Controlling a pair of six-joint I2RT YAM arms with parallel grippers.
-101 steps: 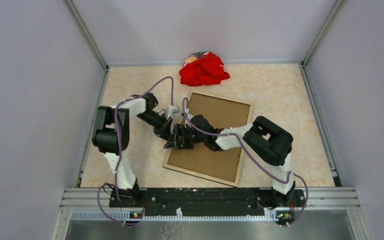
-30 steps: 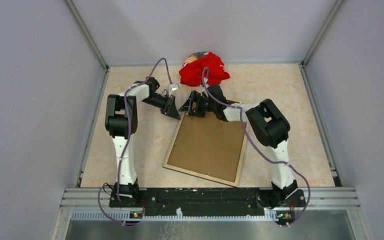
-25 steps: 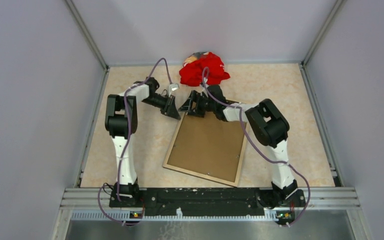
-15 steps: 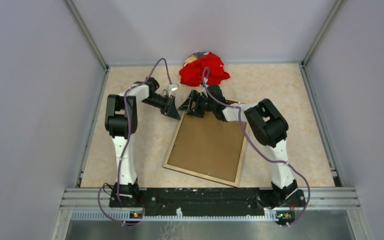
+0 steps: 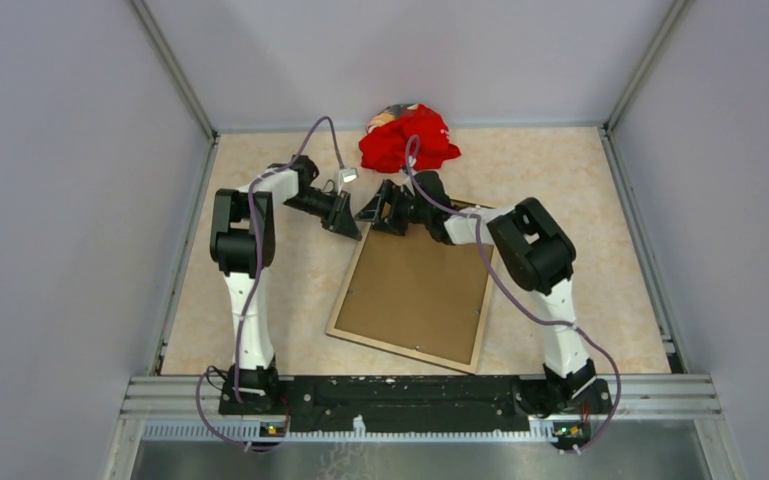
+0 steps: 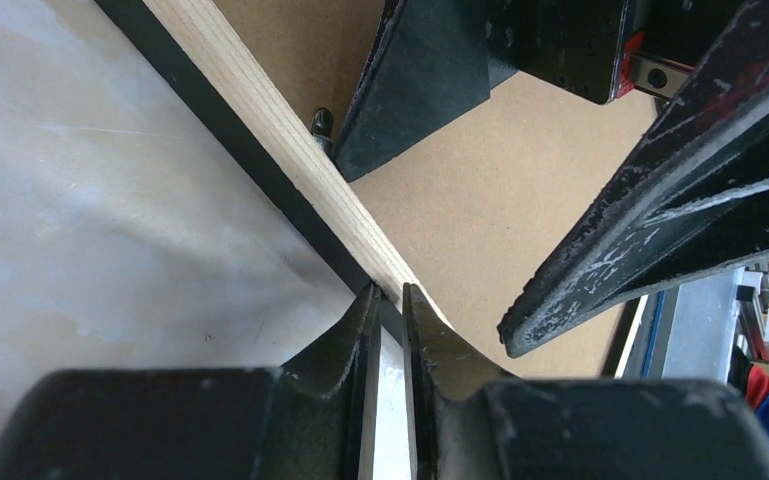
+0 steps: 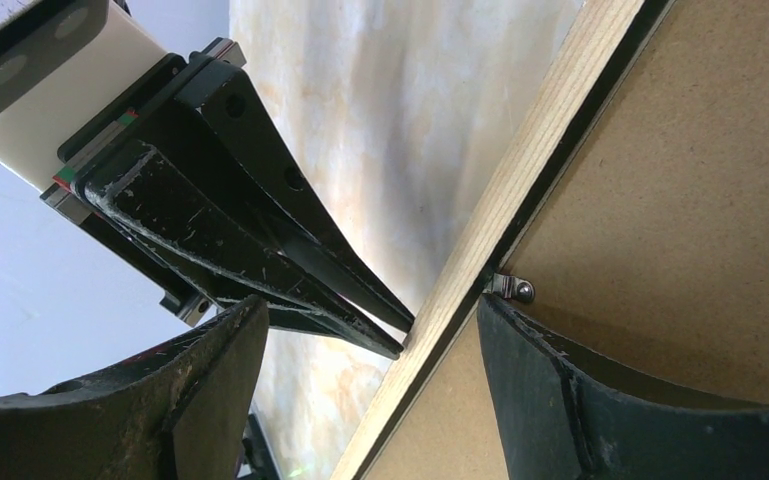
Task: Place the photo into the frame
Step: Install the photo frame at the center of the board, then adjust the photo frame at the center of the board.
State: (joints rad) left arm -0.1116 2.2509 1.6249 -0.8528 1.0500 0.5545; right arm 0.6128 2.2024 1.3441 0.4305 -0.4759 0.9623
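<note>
**Fig. – Frame and both grippers at far-L corner.**

(a) Overhead: frame [image 5: 403,352] lies back-up on the table [image 5: 560,180], pale wood side showing, w/ a brown backing board [image 5: 415,295] filling its opening. Near edge sits close to the arm bases. Far edge runs under the R wrist only; the two grippers meet over the far-L corner. A red cloth [image 5: 410,138] lies beyond that corner by the back wall, apart from the frame.

(b) R wrist view: R gripper [image 7: 370,302] is spread wide and straddles the frame's wood rail. One finger [image 7: 200,400] is outside over the table, the other [image 7: 610,400] inside over the backing board. Neither finger clearly touches the rail. A small metal tab [image 7: 512,289] pokes from the rail's inner side onto the board, just off the inner fingertip.

(c) L wrist view: L gripper [image 6: 387,300] is closed to a thin slit w/ nothing in it, only table showing through. Its tips come in from outside and meet the frame's black outer edge. In the R wrist view, the same tips touch that edge a little way along from the tab.

(d) Whether the far-L corner is raised off the table cannot be told.
</note>
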